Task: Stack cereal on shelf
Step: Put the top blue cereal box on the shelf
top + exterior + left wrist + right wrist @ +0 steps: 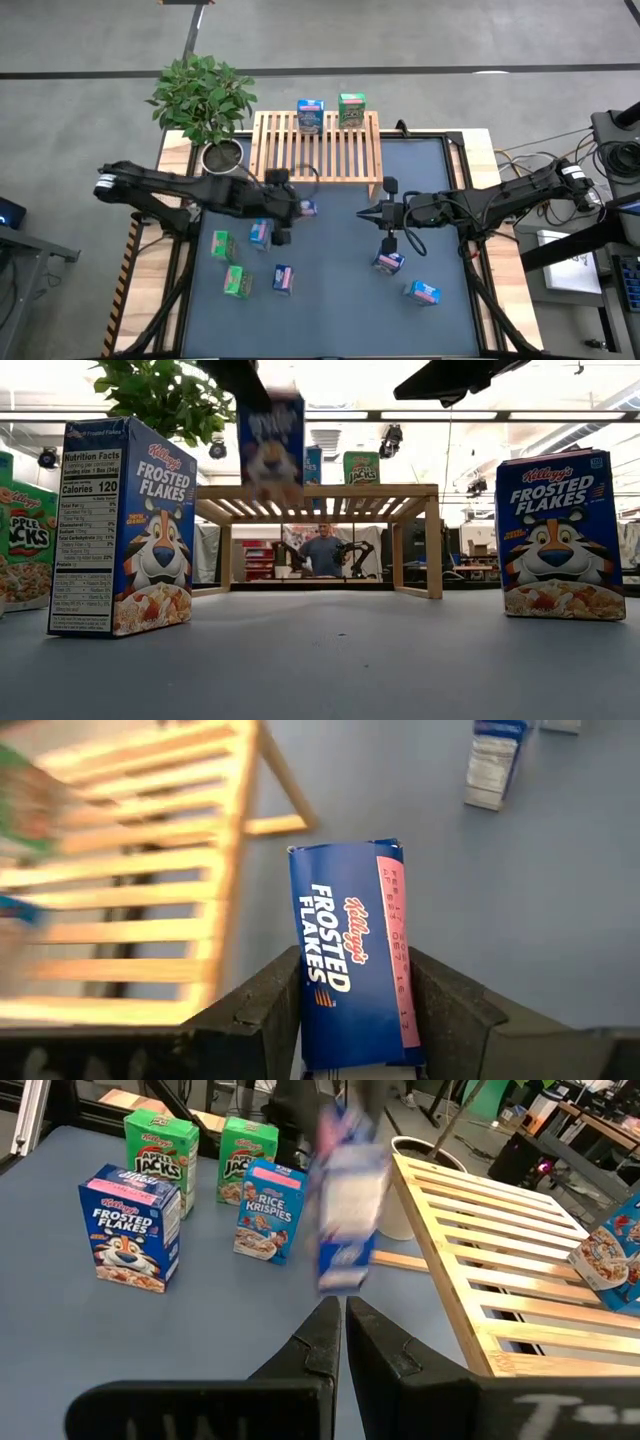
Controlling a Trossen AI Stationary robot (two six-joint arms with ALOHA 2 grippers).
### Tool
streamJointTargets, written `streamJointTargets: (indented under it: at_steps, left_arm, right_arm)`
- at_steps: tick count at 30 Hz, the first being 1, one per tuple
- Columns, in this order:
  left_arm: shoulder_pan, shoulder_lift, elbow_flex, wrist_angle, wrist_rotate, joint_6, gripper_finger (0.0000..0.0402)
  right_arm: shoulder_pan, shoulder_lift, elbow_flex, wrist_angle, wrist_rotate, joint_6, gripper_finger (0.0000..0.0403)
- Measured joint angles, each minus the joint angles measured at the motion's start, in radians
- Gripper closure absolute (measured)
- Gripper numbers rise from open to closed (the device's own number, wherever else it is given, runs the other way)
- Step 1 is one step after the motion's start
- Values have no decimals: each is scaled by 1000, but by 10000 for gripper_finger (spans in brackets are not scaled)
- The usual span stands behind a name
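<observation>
Mat point(330, 300): uniform blue-grey. Table point(439, 166) edge: pale wood. Rack point(318, 150): light natural wood, parallel slats.

Held box point(350, 955): deep blue, white "Frosted Flakes" lettering, pink side strip. Both arms and grippers point(340, 1325): dark, near black.

Frosted Flakes box point(130, 1228): blue, tiger print, pink top band. Rice Krispies box point(268, 1212): light blue, pink top. Two Apple Jacks boxes point(160, 1147): green with red lettering.

On the rack: one blue box point(310, 116), one green box point(351, 110).

Plant point(203, 95): green leaves, white pot.

Floor: grey.
</observation>
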Motion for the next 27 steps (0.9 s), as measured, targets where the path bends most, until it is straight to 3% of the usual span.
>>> streamJointTargets:
  at_steps: [5,11,17,21,27]
  left_arm:
    - [110,-98,83,-80,-27,101,256]
    - [382,-159,81,-75,-27,125,256]
    - [605,-144,33,4,68,79,256]
    - [677,-121,31,23,167,70,256]
    - [692,-95,37,20,182,51,256]
  right_arm:
    - [0,0,0,-2,-3,1,390]
    - [0,0,0,0,-3,11,390]
    - [0,0,0,3,-3,14,390]
    - [0,0,0,4,-3,20,390]
    - [0,0,0,4,-3,25,390]
